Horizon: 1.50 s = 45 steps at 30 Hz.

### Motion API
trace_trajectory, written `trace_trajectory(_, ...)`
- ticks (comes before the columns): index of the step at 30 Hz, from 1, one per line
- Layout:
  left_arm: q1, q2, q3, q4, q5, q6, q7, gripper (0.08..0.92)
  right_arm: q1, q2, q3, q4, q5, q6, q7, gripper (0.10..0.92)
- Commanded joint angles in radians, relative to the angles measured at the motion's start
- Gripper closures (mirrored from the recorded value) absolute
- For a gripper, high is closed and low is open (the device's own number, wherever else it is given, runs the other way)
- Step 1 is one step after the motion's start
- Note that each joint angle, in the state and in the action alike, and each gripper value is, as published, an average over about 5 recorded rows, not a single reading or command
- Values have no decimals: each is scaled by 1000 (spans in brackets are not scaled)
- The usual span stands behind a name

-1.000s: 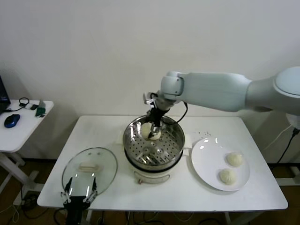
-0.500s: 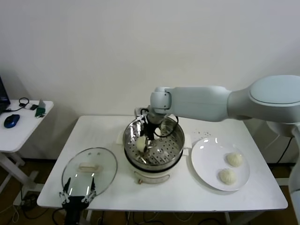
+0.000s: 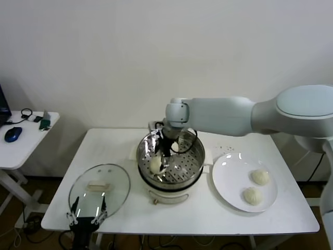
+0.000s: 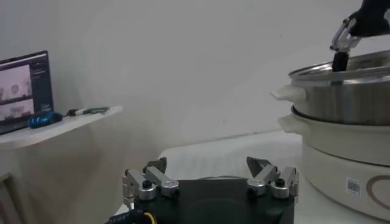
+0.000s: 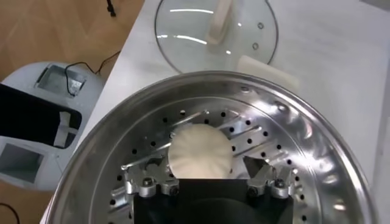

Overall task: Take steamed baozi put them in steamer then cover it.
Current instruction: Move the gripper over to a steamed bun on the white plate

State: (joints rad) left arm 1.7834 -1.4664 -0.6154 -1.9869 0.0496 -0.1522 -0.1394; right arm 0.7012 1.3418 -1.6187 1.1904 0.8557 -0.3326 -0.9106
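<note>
Two buns waiting: two steamed baozi (image 3: 256, 186) sit on the white plate (image 3: 229, 182), just to the right of the steamer (image 3: 170, 161), side by side and apart from each other.
Bun in play: one baozi (image 5: 199, 150) rests on the perforated floor inside the steamer, toward its left wall; a second pale one seems to sit farther back in the pot, half hidden by the arm.
Right gripper: the right gripper (image 5: 207, 181) is down inside the steamer, right over that bun; its jaws stand spread with the bun between and just beyond the tips, so I read it as opened, not gripping.
Left gripper: the left gripper (image 4: 210, 179) is parked low at the desk's front edge, left of the steamer, jaws wide and holding nothing.
Cover: the glass cover (image 3: 99, 189) lies flat on the desk to the left of the steamer, white handle up.
Doing it well: I'd lift straight up so the fingers clear the bun and the shiny rim, then swing right to the plate.
Surface: white desk (image 3: 119, 148), smooth, bare behind the cover.
Room: plain white wall behind the steamer; a side table (image 3: 21, 136) stands well left of it with a blue mouse (image 3: 13, 134).
</note>
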Motion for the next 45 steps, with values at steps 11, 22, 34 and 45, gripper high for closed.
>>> trace_trajectory(11,-13,4,-2,-6,4,18,-2,177,281,-470,-75,237,-199,133,-215,203)
trace_trajectory(22,0,-2,-1,-28,10,34,40,177,136,-844,-78,370,-564,137,-196,203)
trace_trajectory(34,24,-23,-8,-33,34,31,30,177,-281,-914,177,262,-723,150,-164,203)
trace_trajectory(45,28,-31,-17,-22,19,31,11,177,-447,-854,286,193,-747,152,-136,203)
